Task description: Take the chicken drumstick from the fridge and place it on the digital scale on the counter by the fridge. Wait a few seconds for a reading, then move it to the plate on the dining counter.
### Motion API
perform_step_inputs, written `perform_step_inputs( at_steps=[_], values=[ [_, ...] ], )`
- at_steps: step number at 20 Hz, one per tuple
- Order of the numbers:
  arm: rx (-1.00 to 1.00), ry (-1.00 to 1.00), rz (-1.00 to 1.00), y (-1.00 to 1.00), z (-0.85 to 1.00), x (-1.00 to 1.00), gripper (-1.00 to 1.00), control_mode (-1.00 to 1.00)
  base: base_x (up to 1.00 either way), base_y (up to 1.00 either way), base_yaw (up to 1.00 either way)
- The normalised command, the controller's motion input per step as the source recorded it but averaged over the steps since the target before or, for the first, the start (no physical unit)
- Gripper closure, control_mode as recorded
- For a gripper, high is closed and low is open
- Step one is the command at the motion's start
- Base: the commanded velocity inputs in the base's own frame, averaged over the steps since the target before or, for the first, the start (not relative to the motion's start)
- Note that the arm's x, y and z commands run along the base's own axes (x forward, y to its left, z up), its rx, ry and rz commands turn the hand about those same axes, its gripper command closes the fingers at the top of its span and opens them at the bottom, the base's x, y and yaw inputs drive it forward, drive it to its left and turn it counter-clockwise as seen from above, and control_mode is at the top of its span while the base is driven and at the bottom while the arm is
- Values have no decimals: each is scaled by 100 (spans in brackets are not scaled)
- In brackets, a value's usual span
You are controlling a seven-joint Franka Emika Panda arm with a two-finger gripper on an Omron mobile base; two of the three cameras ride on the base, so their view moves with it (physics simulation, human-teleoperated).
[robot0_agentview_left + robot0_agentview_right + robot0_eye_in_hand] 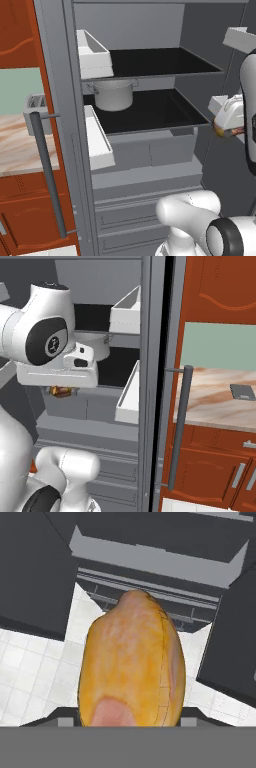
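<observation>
Before open fridge (pixel 150 150), gripper (pixel 61 390) clamping chicken drumstick (pixel 131 662), carrying it in air outside shelves. Digital scale (pixel 243 391) lying on counter (pixel 210 401) past fridge door (pixel 155 381). Risks: drumstick slipping from narrow pinch while swinging; arm clipping door edge or bar handle (pixel 179 426).

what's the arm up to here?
The gripper is shut on the chicken drumstick, held in the air in front of the open fridge, clear of its shelves; the hand view looks past the meat down at the white floor tiles and the fridge's lower drawers. A grey pot sits on the middle shelf. The digital scale lies on the counter to the right of the fridge with nothing on it, so the weighing step is not yet done.
</observation>
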Motion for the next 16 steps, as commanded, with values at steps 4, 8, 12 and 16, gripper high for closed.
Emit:
perform_step_inputs(
  at_steps=[4,8,12,16],
  values=[
    [0,-9,-22,10,-6,-21,100,-100,0,0,0],
    [0,-12,-8,16,0,-21,100,-100,0,0,0],
    [0,-10,0,3,0,-18,100,-100,0,0,0],
    [0,0,0,0,0,0,100,-100,0,0,0]
  ],
)
